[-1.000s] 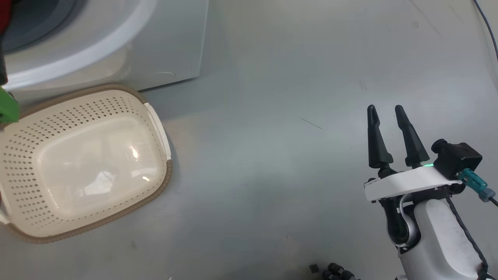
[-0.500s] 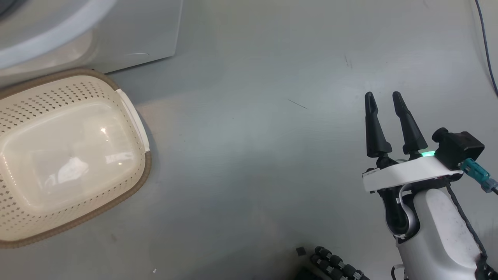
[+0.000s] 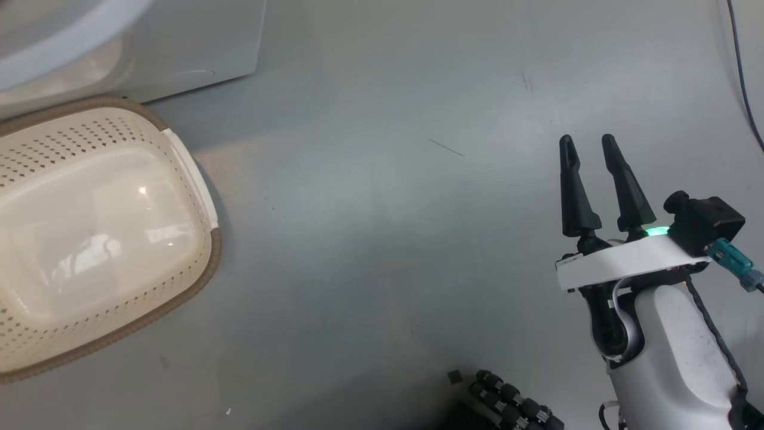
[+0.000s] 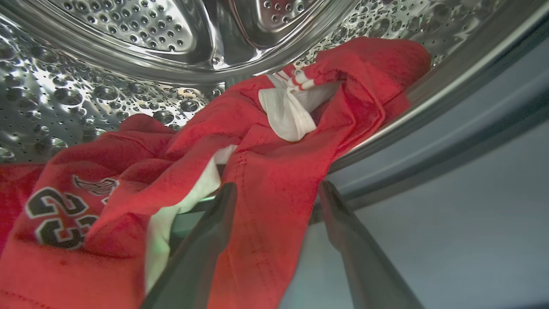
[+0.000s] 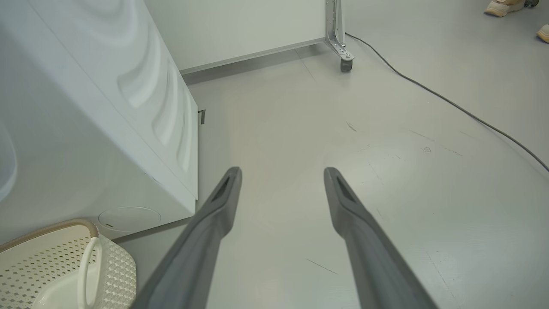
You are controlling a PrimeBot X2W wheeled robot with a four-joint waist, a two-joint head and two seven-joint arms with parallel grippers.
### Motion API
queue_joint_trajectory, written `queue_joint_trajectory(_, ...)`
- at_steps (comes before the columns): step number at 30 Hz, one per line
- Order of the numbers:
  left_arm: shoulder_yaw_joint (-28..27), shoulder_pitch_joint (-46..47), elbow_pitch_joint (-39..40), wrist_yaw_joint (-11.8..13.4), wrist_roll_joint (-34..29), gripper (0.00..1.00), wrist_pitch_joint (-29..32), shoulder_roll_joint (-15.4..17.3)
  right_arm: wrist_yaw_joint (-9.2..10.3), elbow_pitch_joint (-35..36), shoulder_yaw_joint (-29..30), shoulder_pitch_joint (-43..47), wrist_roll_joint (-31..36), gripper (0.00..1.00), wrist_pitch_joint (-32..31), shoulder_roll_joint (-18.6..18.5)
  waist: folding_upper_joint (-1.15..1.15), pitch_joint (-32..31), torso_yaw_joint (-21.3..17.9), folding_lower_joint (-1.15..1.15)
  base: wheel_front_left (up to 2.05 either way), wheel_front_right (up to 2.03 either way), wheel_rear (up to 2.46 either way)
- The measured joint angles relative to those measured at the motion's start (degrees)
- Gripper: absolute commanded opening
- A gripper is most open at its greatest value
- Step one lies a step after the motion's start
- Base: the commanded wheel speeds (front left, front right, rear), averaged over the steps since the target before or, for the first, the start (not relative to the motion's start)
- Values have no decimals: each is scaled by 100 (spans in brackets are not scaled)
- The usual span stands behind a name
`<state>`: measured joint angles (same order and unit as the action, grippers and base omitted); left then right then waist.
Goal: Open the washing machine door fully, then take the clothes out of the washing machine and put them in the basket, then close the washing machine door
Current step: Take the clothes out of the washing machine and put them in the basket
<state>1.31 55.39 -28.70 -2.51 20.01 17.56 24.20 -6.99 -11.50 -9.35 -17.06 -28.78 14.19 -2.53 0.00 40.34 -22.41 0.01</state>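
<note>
Two fingers of the left gripper (image 4: 278, 185) stand wide apart at the mouth of the drum (image 4: 128, 25). A fold of the clothes (image 4: 266, 223) lies between them; nothing is clamped.

Step in hand, as judged: seizing the laundry for removal.

Recommendations:
- Push a little deeper so the fold sits well down the fingers.
- Close on the thick bunched part, not on a thin edge, which would likely slip.
- Draw slowly and straight outward over the grey seal (image 4: 429, 141). The pile is tangled, and a snag on the lip could drag cloth loose.
- Allow for a second reach, since one pinch may not carry everything.

Right gripper (image 3: 588, 143): fingers apart, empty, hanging over the bare floor (image 3: 388, 239), well apart from the work. No action is required of it for this step.

Containers:
- Drum: holds the red garments with white trim, heaped low at the front. One jersey (image 4: 55, 214) shows the number 23. Part of the heap laps onto the drum's front lip.
- Basket (image 3: 203, 280): stands on the floor just beside the front of the washing machine (image 3: 179, 48), upright, mouth up, holding nothing. Its position close below the opening suits a short carry. Release should be made over its middle, clear of the rim, so that no sleeve hangs outside.
</note>
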Motion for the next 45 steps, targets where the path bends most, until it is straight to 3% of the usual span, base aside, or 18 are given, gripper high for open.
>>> queue_joint_trajectory(24,31,816,-938,-120,64,100,19,-102,0,8,-56,-128,0,100,1,23,0,236,-33,0,0,0,0)
queue_joint_trajectory(25,27,835,-970,-140,79,82,19,-107,0,8,-56,-129,0,100,1,22,0,240,-30,0,0,0,0)
queue_joint_trajectory(26,31,851,-992,-149,105,30,19,-109,0,8,-58,-130,0,100,1,23,0,244,-25,-1,0,0,0)
queue_joint_trajectory(27,33,865,-1013,-178,121,0,19,-112,0,8,-59,-130,0,100,0,23,0,246,-20,-1,0,0,0)
queue_joint_trajectory(45,115,924,-1540,-279,179,0,-599,-367,0,-32,15,-138,36,100,1,23,0,52,208,0,0,0,0)
